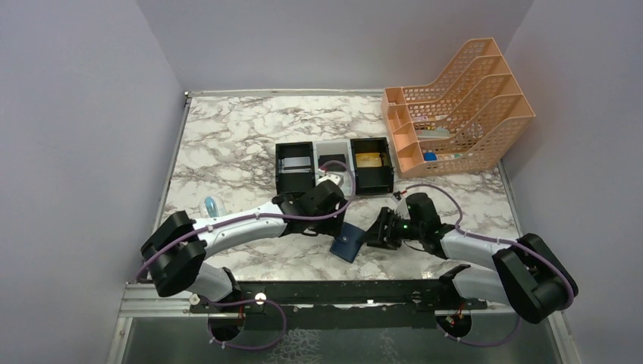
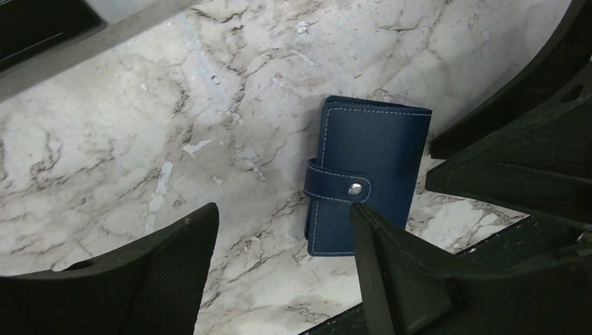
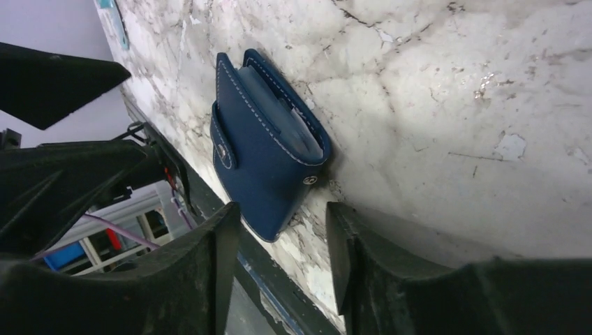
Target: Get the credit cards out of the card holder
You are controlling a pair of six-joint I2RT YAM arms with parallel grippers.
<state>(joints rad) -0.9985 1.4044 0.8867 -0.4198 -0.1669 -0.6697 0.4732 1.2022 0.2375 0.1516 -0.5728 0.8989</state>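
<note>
The card holder (image 1: 349, 244) is seen lying flat and closed on the marble-patterned table (image 1: 227, 144), close to its near edge, between the two arms. It is a small dark navy-blue folding wallet with pale stitching along its edges, and its tab (image 2: 335, 185) is wrapped over the front and fastened with a small metal snap. From the right wrist view, pale blue-grey pocket leaves (image 3: 283, 115) are visible along its open edge, pressed between the covers. The left gripper (image 2: 283, 209) is held above the holder with its dark fingers spread apart, and nothing is grasped in it. The right gripper (image 3: 283, 209) is brought in low just beside the holder, also parted and empty, with a corner of the holder lying in front of the gap between its fingertips; whether it is touched cannot be told. Farther back on the table, three box trays are set side by side: a black one (image 1: 294, 168) on the left, a pale one (image 1: 334, 161) in the middle, and a black one (image 1: 372, 167) on the right, in which a flat gold card (image 1: 368, 160) is lying. A peach mesh file rack (image 1: 455, 106) with slanted compartments is placed at the far right corner. A small blue and white object (image 1: 211, 205) is resting beside the left arm. The tabletop is glossy, white with grey veins.
</note>
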